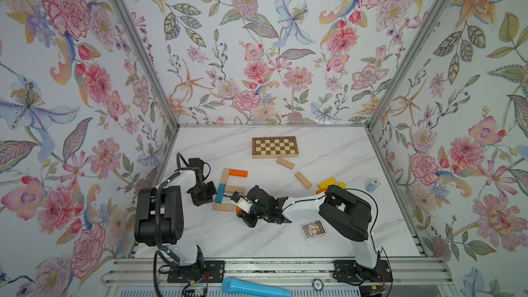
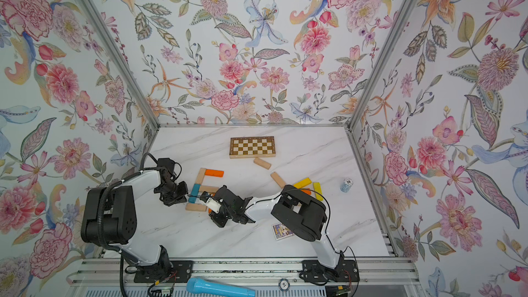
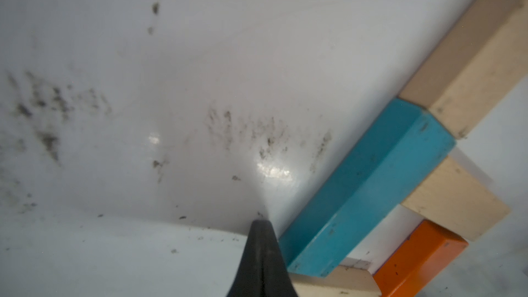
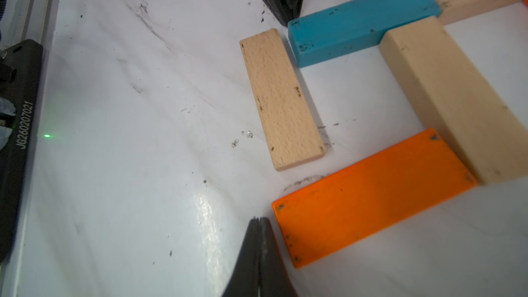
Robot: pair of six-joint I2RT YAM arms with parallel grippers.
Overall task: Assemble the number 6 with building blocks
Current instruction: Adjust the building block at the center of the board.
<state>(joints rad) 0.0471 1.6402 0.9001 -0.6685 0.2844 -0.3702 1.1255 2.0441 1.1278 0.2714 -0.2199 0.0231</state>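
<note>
- The white marble worktop shows whole in both top views, save where the two arms lie over it.
- The right arm lies stretched across toward the left arm. Its elbow hides part of a loose pile of yellow and orange bars on the right side.
- A checkered board lies flat at the far side, with a loose pale bar close by its near edge.
- The building blocks of the figure lie left of centre. A pale bar and the teal bar run end to end as the spine, joined by an orange top bar, a pale middle bar and a pale bottom bar.
- A second orange bar is almost wholly hidden under the right wrist in both top views. The right wrist view shows it lying flat, one corner at the middle bar and a gap before the bottom bar.
- Two pale loose bars lie between the board and the pile.
- The left pincer is clenched on nothing, its tip at the teal bar's end. Whether it touches is hard to tell.
- The right pincer is clenched and empty, just beside the second orange bar's short end.
</note>
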